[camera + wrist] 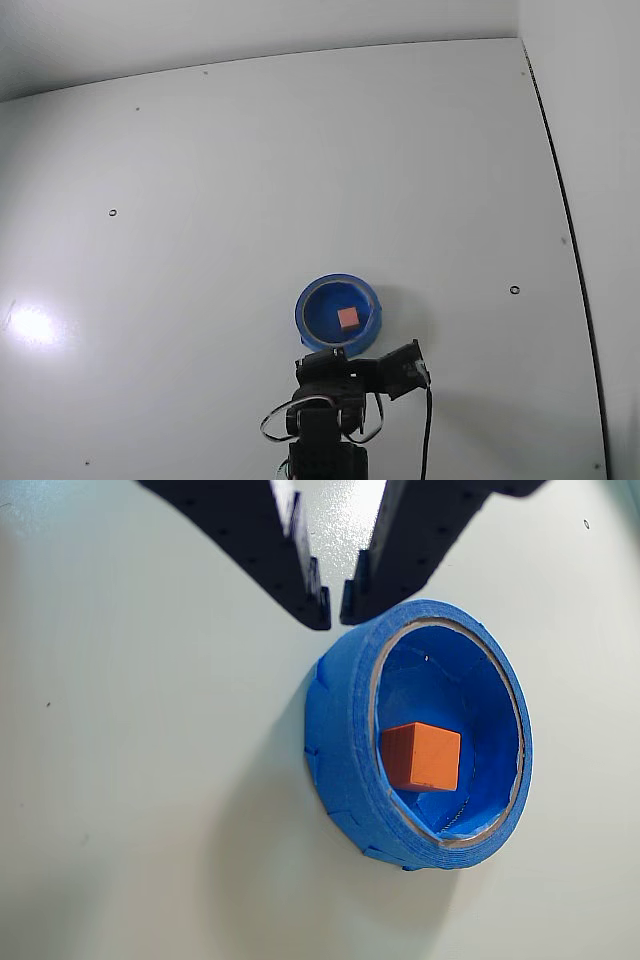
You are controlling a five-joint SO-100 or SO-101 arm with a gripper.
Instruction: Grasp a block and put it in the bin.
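In the wrist view the gripper (335, 608) reached down from the top edge, its two black fingers (300, 575) spread wide higher up and narrowing to a slim gap at the tips, with nothing held between them. The tips hung just above the upper left part of the bin's rim, seemingly not touching it. The bin (345, 735) was a round blue container with a thick, lighter blue rim, sitting on the pale tabletop (130, 780). Inside it, on the darker blue floor, lay the block (422, 757), a small orange-red cube, resting roughly at the middle.

In the fixed view the gripper (335, 353) sat at the bottom of the picture, at the near edge of the bin (305, 312), with the arm (325, 420) and its cables below it. The block (348, 318) showed as a small salmon square within the bin. The white tabletop (250, 180) stretched away on all sides, dotted with a few small dark marks.
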